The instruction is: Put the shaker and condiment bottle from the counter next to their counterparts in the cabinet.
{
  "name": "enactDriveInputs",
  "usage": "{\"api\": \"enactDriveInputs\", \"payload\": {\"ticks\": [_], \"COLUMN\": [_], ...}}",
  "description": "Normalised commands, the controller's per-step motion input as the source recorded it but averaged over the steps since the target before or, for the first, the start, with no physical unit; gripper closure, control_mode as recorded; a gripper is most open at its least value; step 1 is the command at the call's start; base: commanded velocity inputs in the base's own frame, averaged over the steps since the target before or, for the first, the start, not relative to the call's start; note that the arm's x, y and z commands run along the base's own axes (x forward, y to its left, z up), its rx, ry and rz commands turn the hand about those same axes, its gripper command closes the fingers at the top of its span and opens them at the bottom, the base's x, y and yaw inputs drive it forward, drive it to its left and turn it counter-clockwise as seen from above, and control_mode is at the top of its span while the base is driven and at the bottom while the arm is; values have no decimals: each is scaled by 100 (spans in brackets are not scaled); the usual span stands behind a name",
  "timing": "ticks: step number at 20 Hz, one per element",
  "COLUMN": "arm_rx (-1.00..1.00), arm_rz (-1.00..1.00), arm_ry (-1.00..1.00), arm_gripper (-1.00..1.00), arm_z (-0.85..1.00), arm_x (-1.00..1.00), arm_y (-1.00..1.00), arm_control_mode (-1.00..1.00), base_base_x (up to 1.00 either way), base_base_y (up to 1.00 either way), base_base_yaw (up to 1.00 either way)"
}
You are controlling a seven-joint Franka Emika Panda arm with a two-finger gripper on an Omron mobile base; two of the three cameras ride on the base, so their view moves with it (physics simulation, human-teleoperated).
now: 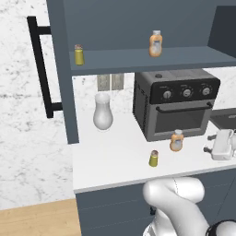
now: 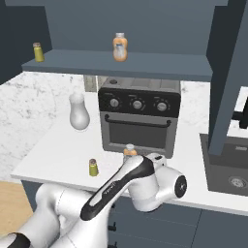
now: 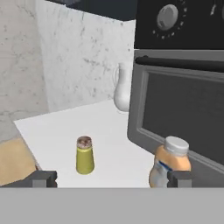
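Vase (image 1: pixel 103 112) stands at the counter's (image 1: pixel 110 161) left rear, clear of everything. Shaker (image 3: pixel 85 155) stands upright near the front edge, bottle (image 3: pixel 170 162) to its right, just before the black oven (image 1: pixel 175 102). Gripper (image 3: pixel 112 178) hangs low, fingers wide apart, holding nothing, aimed between them. Counterparts, shaker (image 1: pixel 79 55) and bottle (image 1: pixel 156 44), stand well apart on the cabinet (image 1: pixel 138 27) shelf above.

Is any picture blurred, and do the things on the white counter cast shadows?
Left base view: sharp, even light, no clear shadow under the small yellow-green shaker. Hand view: softer, the orange grey-capped bottle slightly blurred. Right base view: sharp, no glare on the black toaster oven.
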Motion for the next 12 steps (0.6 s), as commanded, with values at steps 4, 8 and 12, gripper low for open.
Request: {"api": "enactDriveInputs", "payload": {"ticks": [4, 8, 12], "arm_rx": [0, -7, -17], "arm_rz": [24, 15, 7], "arm_ry": [-27, -5, 0], "arm_gripper": [-100, -100, -100], "arm_z": [-51, -7, 0], "arm_x": [20, 21, 12], "arm_y": [-43, -39, -18], "arm_control_mode": [-100, -100, -100], "base_base_x": [0, 0, 0], "base_base_y": [0, 0, 0], "base_base_yaw": [0, 0, 0]}}
